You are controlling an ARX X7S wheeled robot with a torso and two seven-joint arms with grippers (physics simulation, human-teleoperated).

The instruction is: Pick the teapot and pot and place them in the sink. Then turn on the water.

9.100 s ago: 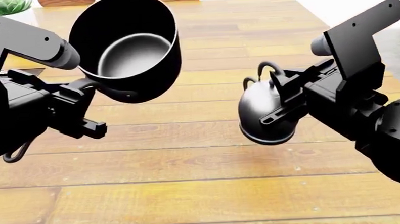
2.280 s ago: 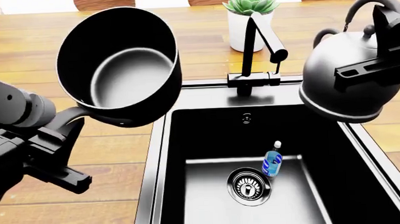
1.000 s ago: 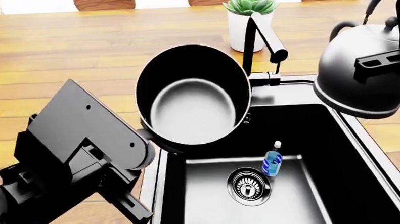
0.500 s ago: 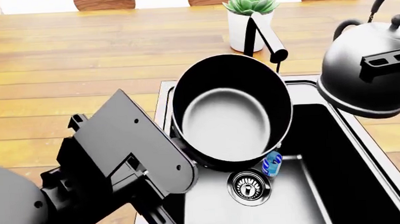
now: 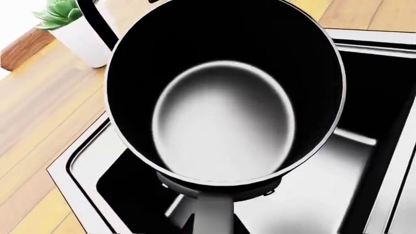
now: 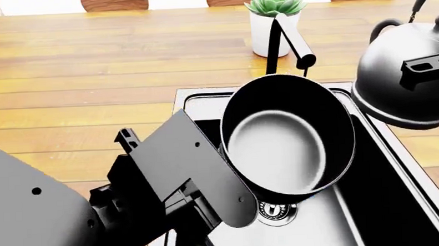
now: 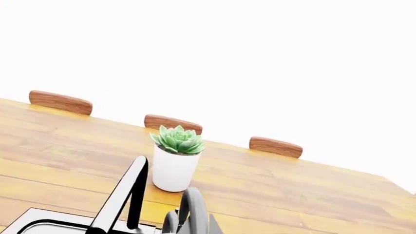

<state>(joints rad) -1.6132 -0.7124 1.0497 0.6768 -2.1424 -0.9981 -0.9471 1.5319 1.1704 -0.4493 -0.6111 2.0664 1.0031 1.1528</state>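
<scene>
While the pot (image 6: 287, 142) hangs over the sink (image 6: 196, 99), each end effector is holding something

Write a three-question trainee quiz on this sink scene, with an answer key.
1. True or false: the pot is resting flat on the floor of the sink.
2. Which object hangs at the sink's right edge? A) teapot B) cutting board C) frying pan
3. Fill in: behind the faucet stands a white-potted ____.

Key: 1. False, it is held tilted above the basin. 2. A. 3. succulent.
</scene>
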